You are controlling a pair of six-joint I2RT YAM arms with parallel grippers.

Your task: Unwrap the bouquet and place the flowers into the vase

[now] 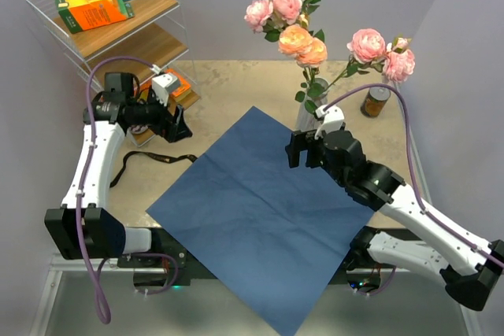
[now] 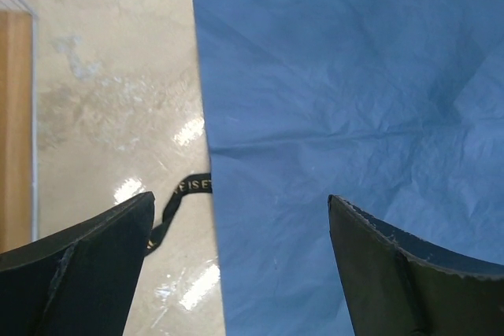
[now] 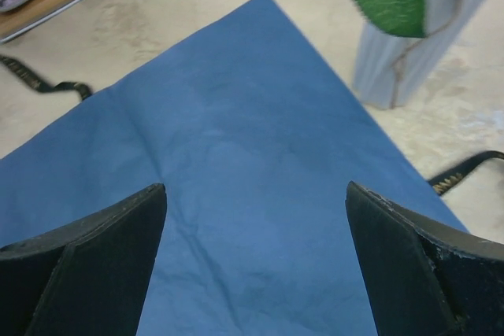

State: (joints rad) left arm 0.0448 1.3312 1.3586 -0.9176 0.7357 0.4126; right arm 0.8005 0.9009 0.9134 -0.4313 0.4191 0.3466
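When I checked the overhead view, the flowers [image 1: 298, 39] stood in the vase [image 3: 450, 29] at upper centre of the frame, their blooms fanning toward the upper right. The blue paper [image 1: 260, 218] lay unfolded and flat across the middle of the table [image 1: 228, 84], one corner past the table's bottom edge. The black ribbon [image 1: 150, 157] lay loose at centre left, just off the paper. The left gripper [image 2: 240, 210] hovered over that paper edge, jaws wide and empty. The right gripper [image 3: 256, 194] hovered over the paper's upper corner near the vase, jaws likewise wide, holding nothing.
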